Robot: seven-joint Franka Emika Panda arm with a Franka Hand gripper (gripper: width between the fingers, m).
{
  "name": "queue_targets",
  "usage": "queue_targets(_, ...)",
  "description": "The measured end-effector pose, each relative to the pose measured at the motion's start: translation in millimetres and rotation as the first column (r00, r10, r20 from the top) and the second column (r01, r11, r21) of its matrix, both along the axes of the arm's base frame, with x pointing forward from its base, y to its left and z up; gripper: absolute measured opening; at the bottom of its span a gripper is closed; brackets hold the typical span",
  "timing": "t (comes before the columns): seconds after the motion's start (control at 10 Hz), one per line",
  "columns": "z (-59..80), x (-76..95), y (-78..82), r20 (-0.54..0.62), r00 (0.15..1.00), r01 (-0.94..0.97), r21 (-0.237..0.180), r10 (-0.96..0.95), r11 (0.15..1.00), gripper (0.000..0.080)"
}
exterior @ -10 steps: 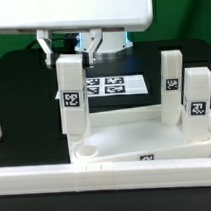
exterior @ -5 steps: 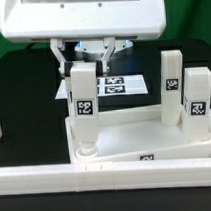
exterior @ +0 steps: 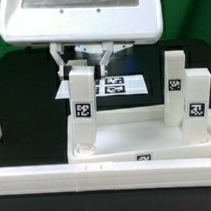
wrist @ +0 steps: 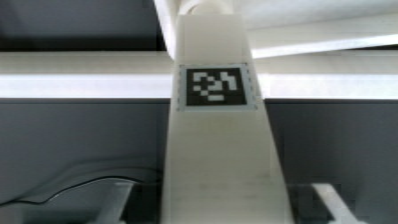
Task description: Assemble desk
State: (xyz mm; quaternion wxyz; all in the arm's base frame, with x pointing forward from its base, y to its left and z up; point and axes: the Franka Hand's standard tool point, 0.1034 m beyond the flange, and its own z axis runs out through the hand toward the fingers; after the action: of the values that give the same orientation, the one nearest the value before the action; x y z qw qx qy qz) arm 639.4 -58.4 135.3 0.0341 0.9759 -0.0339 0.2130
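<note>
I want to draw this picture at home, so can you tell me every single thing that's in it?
Tabletop: one, white tray with raised rim, in the middle.
Legs: three, white blocks with black-white tags; one upright over the tabletop's corner on the exterior view's left, two upright on the right.
Marker board: one, white, flat behind the tabletop.
Rail: one, long, white, along the front.
Table: one, black.
Gripper: one, holding the left leg's top.
</note>
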Motion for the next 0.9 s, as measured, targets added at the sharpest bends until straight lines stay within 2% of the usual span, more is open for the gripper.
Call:
queue_targets(0.2, -7.4, -2.4, -2.7, -0.002, 1.0, 0.002, -0.009, -0.002, 1.0, 0.029)
queue_targets(0.6, -7.9, -1.6, -5.4, 0.041, 0.999, 0.005, -0.033, -0.003, 0.999, 0.029)
queue_targets(0.9, -8.0, -1.9, -5.9, 0.043, 0.999, 0.006, -0.034, -0.004, 0.999, 0.029)
